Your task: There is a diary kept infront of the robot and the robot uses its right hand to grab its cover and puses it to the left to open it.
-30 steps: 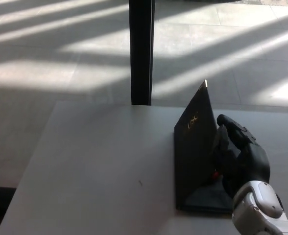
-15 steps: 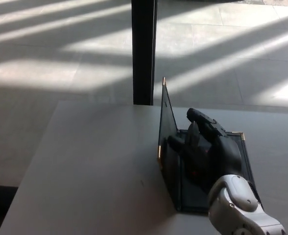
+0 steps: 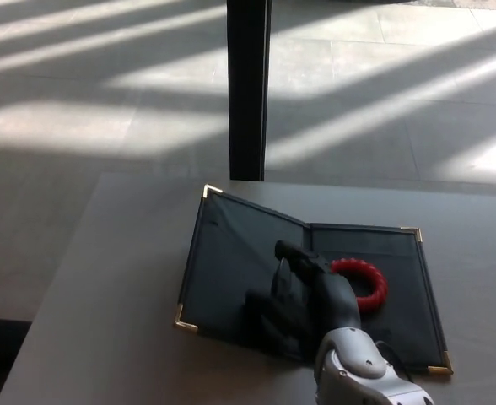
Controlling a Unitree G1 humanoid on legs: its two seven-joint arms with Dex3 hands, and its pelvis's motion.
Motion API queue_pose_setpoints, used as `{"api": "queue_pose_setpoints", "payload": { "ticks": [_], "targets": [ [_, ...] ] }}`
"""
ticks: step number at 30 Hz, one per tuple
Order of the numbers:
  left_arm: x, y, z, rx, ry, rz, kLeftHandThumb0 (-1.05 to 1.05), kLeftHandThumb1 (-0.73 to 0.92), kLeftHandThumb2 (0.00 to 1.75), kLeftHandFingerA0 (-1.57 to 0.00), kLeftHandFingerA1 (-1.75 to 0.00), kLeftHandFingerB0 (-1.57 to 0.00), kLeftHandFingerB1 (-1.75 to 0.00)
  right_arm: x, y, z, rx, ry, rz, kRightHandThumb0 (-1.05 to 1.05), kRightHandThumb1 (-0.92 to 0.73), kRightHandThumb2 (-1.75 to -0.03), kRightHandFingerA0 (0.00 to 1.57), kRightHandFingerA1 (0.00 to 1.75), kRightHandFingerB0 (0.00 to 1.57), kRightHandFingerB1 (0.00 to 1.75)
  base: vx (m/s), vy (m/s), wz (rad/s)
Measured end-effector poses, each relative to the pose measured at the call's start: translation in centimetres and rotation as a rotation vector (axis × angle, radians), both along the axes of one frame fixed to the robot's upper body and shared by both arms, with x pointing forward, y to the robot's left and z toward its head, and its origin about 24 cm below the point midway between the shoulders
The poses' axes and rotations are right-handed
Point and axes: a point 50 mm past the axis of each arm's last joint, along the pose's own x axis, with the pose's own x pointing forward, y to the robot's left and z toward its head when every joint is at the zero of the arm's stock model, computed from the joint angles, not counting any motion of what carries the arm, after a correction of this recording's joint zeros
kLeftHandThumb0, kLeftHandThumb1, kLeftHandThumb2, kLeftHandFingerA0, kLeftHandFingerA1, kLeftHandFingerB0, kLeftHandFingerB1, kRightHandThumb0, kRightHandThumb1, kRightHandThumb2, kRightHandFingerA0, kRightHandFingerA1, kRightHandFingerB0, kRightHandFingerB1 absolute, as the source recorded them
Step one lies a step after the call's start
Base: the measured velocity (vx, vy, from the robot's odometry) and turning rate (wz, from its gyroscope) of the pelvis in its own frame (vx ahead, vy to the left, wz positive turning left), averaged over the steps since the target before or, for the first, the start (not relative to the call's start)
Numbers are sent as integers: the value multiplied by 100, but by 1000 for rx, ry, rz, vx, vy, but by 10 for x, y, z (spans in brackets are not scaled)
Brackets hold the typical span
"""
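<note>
Swung from upright to nearly flat since half a second ago: diary (image 3: 231, 253) cover, now lying open on the counter (image 3: 130, 278). Right hand (image 3: 303, 295) still moving just over the inside of the left cover, fingers (image 3: 292, 251) spread, gripping nothing. Red ring (image 3: 368, 278) exposed on the right half, just beside the hand.
</note>
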Motion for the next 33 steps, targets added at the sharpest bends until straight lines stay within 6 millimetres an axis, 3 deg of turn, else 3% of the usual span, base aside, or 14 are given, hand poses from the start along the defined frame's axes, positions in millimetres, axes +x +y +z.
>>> {"api": "queue_pose_setpoints", "payload": {
  "ticks": [1,2,3,4,5,6,7,18,19,21,23,24,25,33],
  "targets": [
    [1,0,0,3,2,-3,-88,92,97,-49,-117,-45,-95,0,1,-2,-11,6,1,-63,-92,-69,46,73,29,49,0,0,0],
    [1,0,1,5,3,-7,-88,92,97,-48,-117,-45,-96,0,1,-4,-20,10,1,-49,-68,-113,49,75,14,53,0,0,0],
    [2,0,1,8,3,-11,-89,92,95,-48,-116,-44,-94,1,1,-6,-30,11,1,-64,-91,-69,42,77,20,49,0,0,0],
    [3,0,2,10,3,-14,-89,92,94,-48,-112,-44,-91,1,1,-6,-35,11,1,-63,-92,-69,43,77,18,48,0,0,0],
    [5,0,2,10,1,-17,-91,84,116,-51,-96,-46,-83,2,2,-7,-41,12,2,-49,-71,-114,48,75,7,51,0,0,0],
    [6,0,3,10,-2,-18,-91,84,116,-51,-96,-46,-83,2,2,-8,-49,13,5,-49,-71,-114,48,75,7,51,0,0,0],
    [7,0,3,11,-4,-19,-88,92,94,-46,-111,-40,-88,2,4,-8,-59,13,11,-60,-92,-75,38,75,15,45,0,0,0],
    [11,-2,5,12,-10,-29,-89,92,94,-48,-116,-44,-95,-1,14,-9,-107,-2,62,-60,-92,-74,35,78,12,47,0,0,0],
    [11,-2,5,11,-9,-29,-88,92,97,-46,-113,-43,-96,-1,15,-8,-107,-2,62,-63,-81,-102,32,70,7,49,0,0,0],
    [11,-2,4,12,-8,-29,-89,92,95,-49,-113,-43,-92,-1,14,-7,-101,0,61,-58,-92,-77,33,70,9,43,0,0,0],
    [10,-1,4,12,-6,-28,-89,92,95,-48,-115,-43,-93,1,12,-5,-87,6,55,-63,-80,-101,31,67,7,48,0,0,0],
    [9,-1,4,12,-5,-27,-88,92,95,-44,-113,-41,-94,2,10,-4,-80,13,50,-61,-78,-100,33,67,11,50,0,0,0],
    [9,-1,4,11,-6,-25,-88,92,95,-44,-116,-41,-96,3,7,-2,-71,19,43,-57,-92,-69,35,68,15,43,0,0,0],
    [8,-1,4,9,-6,-19,-87,92,95,-49,-113,-43,-91,26,-24,43,65,-51,-59,-58,-91,-67,40,62,24,44,0,0,0]
  ]
}}
